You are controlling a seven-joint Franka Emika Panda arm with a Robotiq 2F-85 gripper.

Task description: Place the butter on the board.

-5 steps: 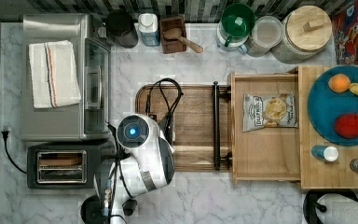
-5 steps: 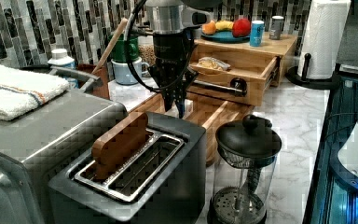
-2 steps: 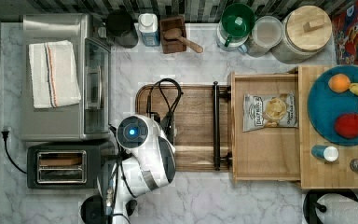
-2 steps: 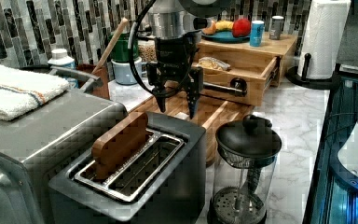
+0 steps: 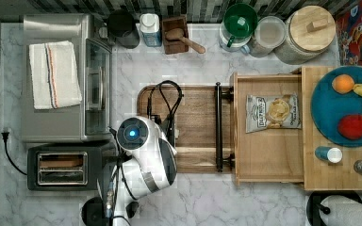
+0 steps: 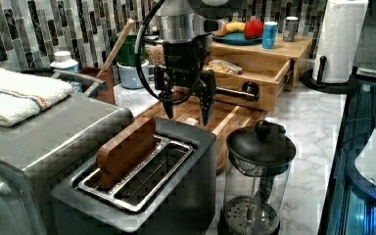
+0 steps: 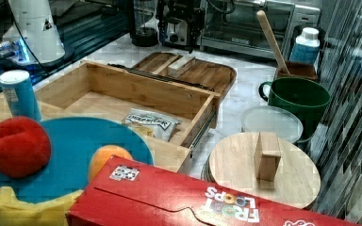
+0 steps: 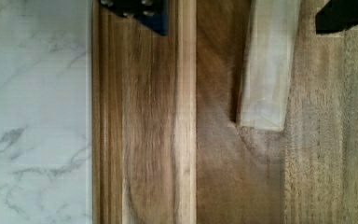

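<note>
While the butter (image 7: 181, 65) lies flat on the board (image 7: 202, 73) — a pale stick, free of any grip — the fingers (image 6: 206, 96) hang spread wide just above it. Board and toaster (image 6: 142, 181) share the marble tabletop (image 5: 202, 61), the toaster just beside the board.

My pincer (image 6: 187, 100) hangs over a white marble counter (image 5: 202, 63). Just beside it on the left view's left sits a dark toaster (image 6: 142, 186), with a steel oven (image 5: 61, 80) past that. A dark tiled wall (image 6: 34, 34) runs behind. Well apart stands a paper towel roll (image 6: 342, 39).
</note>
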